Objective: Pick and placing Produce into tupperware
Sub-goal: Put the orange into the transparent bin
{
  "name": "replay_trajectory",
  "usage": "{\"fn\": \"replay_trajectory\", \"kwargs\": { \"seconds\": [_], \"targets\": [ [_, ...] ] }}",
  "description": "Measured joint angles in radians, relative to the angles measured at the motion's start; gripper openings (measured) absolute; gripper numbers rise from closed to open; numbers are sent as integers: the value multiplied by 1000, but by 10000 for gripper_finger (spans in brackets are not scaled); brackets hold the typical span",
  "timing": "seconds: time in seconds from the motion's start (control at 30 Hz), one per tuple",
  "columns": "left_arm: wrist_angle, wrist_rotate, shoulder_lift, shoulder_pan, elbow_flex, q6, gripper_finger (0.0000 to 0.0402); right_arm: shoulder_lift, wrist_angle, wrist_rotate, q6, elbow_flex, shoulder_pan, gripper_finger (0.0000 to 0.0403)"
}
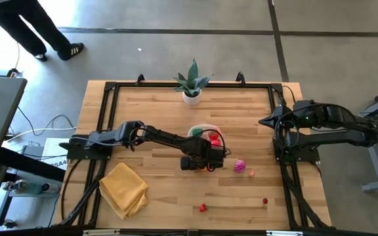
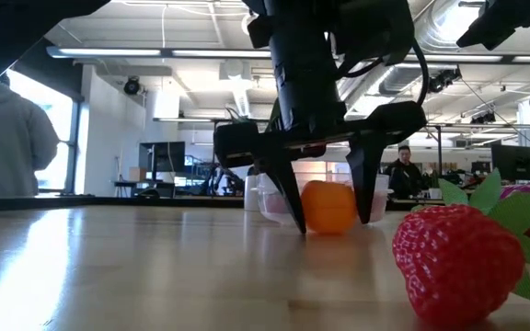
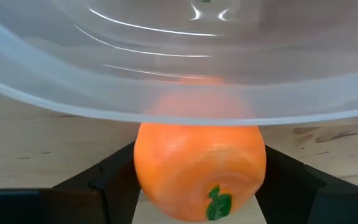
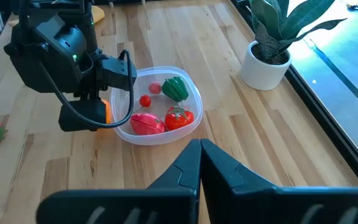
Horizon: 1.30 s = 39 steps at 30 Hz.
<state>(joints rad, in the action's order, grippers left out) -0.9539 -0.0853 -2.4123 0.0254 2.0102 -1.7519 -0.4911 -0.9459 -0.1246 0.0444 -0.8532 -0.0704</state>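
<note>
Left gripper: the left gripper point(image 2: 329, 216) reaches to the middle of the wooden slat table point(image 1: 156, 111). Its two dark fingers point(image 2: 283, 198) point down and their tips sit on the wood.

What it holds: a small round orange toy fruit point(image 2: 328, 207) with a green leaf mark sits between the fingers, one finger on each side. The fingers are only as far apart as the orange is wide. The orange is low, at the table top – I cannot tell if it is lifted at all.

Tub: the clear plastic tub with rounded corners point(image 4: 194, 102) is just beside the orange, on the side toward the plant (in the left wrist view its rim point(image 3: 179, 106) hangs right over the fruit). Seen from above, it is at 6 o'clock from the plant.

In the tub: a green toy vegetable point(image 4: 175, 88), a red toy tomato point(image 4: 179, 117), a dark pink piece point(image 4: 146, 123) and a small red ball point(image 4: 145, 101).

Still on the table: a striped magenta toy point(image 1: 239, 165) at 3 o'clock from the left gripper, and a red toy strawberry point(image 1: 203, 208) at 6 o'clock.

Right gripper: the right gripper point(image 4: 199, 163) waits at the right edge of the table, its fingers pressed together with nothing in them.

Other things: a green plant in a white pot point(image 1: 191, 85) – at the far edge – and a folded yellow cloth point(image 1: 123, 189) at 8 o'clock from the left gripper.
</note>
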Motion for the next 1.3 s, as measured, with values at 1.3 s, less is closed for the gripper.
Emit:
{"fn": "replay_trajectory", "kwargs": {
  "seconds": [1.3],
  "targets": [
    [-45, 0, 1, 5, 0, -93, 219, 0, 0, 0, 0, 0, 0, 0]
  ]
}}
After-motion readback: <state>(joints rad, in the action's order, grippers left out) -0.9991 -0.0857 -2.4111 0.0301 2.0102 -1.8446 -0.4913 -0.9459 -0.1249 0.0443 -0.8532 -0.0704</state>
